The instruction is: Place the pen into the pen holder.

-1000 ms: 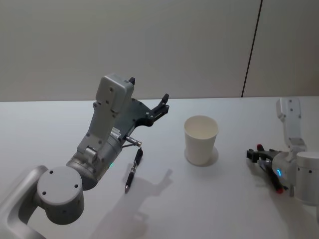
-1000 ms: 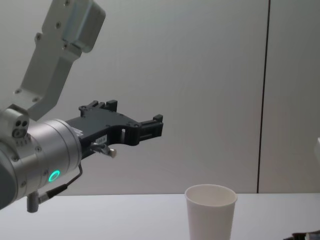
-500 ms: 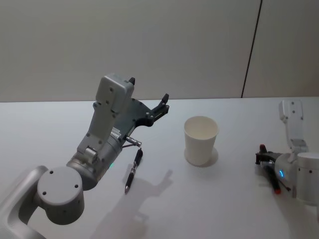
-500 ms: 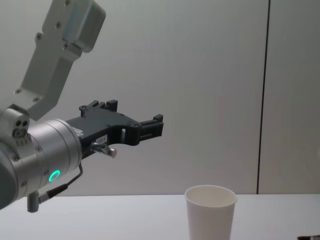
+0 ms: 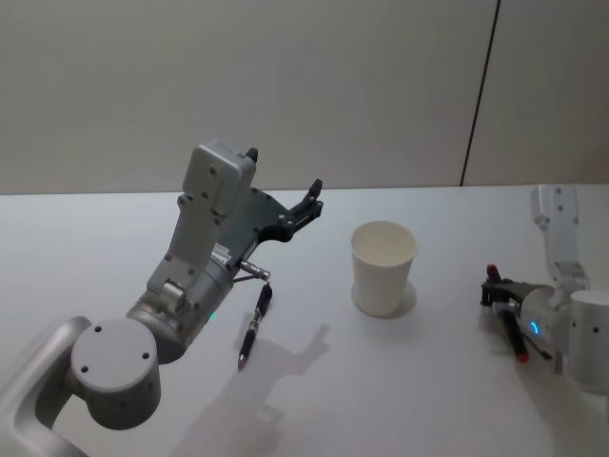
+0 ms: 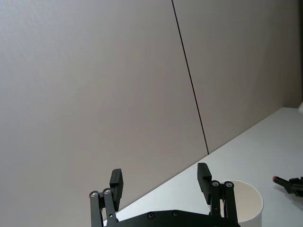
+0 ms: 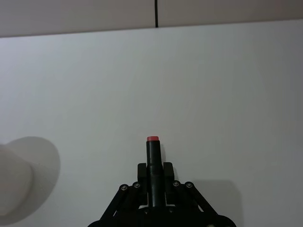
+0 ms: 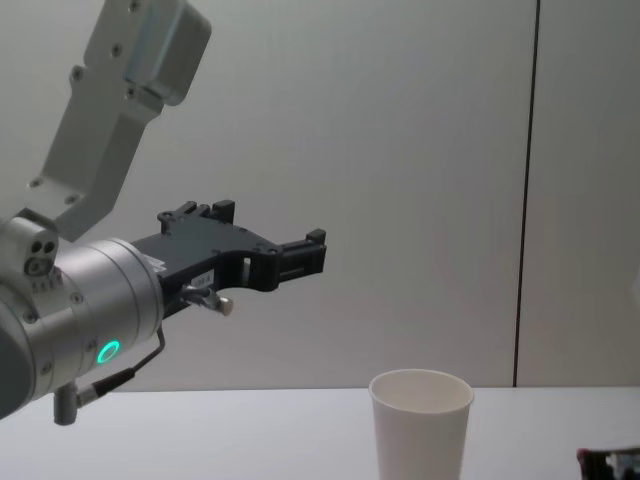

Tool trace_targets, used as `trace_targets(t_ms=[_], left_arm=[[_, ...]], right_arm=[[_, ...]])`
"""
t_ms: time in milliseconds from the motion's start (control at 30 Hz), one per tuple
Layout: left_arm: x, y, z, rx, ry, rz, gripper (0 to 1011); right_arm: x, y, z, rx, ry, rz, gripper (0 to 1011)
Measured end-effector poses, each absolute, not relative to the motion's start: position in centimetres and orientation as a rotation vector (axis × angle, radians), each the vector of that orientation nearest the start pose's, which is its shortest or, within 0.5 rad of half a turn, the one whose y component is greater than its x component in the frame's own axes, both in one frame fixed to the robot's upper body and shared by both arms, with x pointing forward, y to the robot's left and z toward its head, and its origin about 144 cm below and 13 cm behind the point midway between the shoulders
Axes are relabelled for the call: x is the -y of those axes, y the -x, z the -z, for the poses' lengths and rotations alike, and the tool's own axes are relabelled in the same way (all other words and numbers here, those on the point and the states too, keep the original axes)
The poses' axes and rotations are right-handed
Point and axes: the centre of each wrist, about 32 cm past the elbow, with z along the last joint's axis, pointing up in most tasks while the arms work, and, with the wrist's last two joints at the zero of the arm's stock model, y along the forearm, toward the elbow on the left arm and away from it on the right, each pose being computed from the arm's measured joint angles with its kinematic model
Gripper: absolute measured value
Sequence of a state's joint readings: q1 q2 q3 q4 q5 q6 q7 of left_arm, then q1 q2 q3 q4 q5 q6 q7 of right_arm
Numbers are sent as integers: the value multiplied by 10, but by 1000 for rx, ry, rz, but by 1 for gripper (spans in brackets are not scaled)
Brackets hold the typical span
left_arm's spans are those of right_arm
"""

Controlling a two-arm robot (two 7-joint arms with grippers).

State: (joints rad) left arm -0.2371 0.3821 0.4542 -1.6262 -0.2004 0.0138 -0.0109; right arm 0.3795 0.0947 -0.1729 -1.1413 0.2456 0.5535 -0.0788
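Observation:
The pen holder, a white paper cup [image 5: 383, 268], stands upright mid-table; it also shows as cup [image 8: 420, 428] and cup [image 6: 247, 206]. My right gripper [image 7: 154, 174] is shut on a black pen [image 7: 152, 153] with a red end that sticks out past the fingertips. In the head view this right gripper [image 5: 497, 288] hovers just above the table, to the right of the cup and apart from it. My left gripper [image 5: 284, 171] is raised above the table left of the cup, open and empty, as its fingers [image 6: 116, 182] show.
A second black pen [image 5: 254, 327] lies on the table under the left arm. The wall stands behind the table's far edge.
The right gripper has closed on the red-ended pen. The left arm has not moved.

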Motion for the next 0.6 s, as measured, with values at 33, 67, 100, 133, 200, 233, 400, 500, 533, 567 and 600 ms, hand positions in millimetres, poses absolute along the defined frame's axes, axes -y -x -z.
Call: trace_targets(t_ms=[33, 67, 100, 133, 200, 233, 400, 500, 533, 567, 600], left_arm=[[-198, -492, -1204, 268, -61, -1124, 1003], [-198, -492, -1204, 268, -61, -1124, 1003], [-198, -492, -1204, 268, -61, -1124, 1003], [-198, -492, -1204, 268, -61, -1124, 1003], [-198, -492, -1204, 268, -61, -1124, 1003], [-198, -492, -1204, 268, -61, -1124, 1003], [-198, -492, -1204, 268, -61, -1124, 1003], [-198, -492, -1204, 268, -61, -1124, 1003], [-198, -492, -1204, 268, -61, -1124, 1003], [-198, -492, -1204, 268, -61, -1124, 1003], [-198, -492, -1204, 268, -61, -1124, 1003]], right_arm=[[217, -560, -1143, -500, 448, 1452, 185], [216, -559, -1144, -494, 441, 1450, 185], [216, -559, -1145, -487, 433, 1449, 185], [216, -558, -1146, -481, 426, 1448, 185], [216, -556, -1150, -457, 399, 1443, 185], [215, -556, -1152, -444, 384, 1440, 185], [214, -552, -1159, -394, 332, 1429, 185], [214, -549, -1164, -362, 297, 1420, 185], [214, -549, -1165, -352, 286, 1418, 185], [213, -547, -1167, -335, 268, 1413, 185], [213, -547, -1167, -328, 261, 1410, 185]])
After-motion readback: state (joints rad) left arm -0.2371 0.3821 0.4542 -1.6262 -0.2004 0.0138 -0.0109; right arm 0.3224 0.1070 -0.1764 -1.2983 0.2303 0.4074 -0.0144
